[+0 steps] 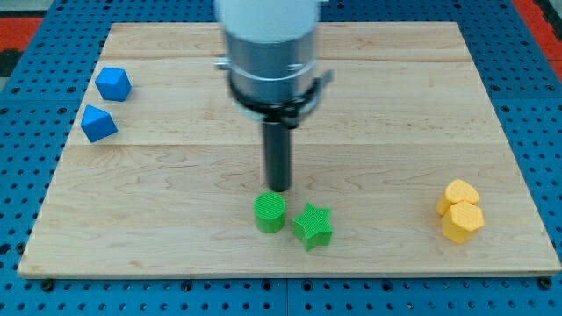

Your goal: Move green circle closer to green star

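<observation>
On the board: two green blocks, circle (270, 212) just beside star (312, 226); my tip (278, 188) above circle, holding nothing

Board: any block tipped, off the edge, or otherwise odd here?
Nothing stands out. The green circle and green star sit close together just below my tip; blue blocks and yellow blocks rest on the board.

A wooden board (290, 158) carries a green circle (270, 212) and green star (312, 226) just below my tip (278, 188); two blue blocks (105, 104) far left, two yellow blocks (460, 211), apparently touching, far right.
</observation>
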You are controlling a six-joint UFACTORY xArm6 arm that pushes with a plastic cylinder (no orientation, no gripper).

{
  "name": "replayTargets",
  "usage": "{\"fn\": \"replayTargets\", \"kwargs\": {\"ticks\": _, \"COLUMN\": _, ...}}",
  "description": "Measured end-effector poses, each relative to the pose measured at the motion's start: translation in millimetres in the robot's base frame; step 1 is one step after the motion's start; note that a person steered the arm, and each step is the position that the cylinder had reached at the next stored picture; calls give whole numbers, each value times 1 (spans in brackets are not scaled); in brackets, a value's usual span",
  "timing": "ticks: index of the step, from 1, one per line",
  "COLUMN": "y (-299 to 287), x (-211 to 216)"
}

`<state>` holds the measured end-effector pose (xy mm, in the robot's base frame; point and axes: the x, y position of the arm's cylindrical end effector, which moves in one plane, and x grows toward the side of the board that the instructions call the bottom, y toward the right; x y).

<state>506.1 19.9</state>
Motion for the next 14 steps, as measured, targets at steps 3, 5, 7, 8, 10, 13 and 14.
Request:
{"fn": "replayTargets", "kwargs": {"ticks": 3, "y": 68, "x": 62}}
{"fn": "replayTargets", "kwargs": {"ticks": 5, "y": 19, "x": -8}}
{"fn": "replayTargets", "kwargs": {"ticks": 7, "y": -74, "x": 11}}
{"fn": "replayTargets", "kwargs": {"ticks": 8, "y": -74, "x": 34}}
{"fn": "replayTargets", "kwargs": {"ticks": 10, "y": -74, "x": 34}}
{"fn": "replayTargets", "kwargs": {"ticks": 13, "y": -34, "x": 24}}
{"fn": "replayTargets", "kwargs": {"ticks": 14, "y": -34, "x": 28}}
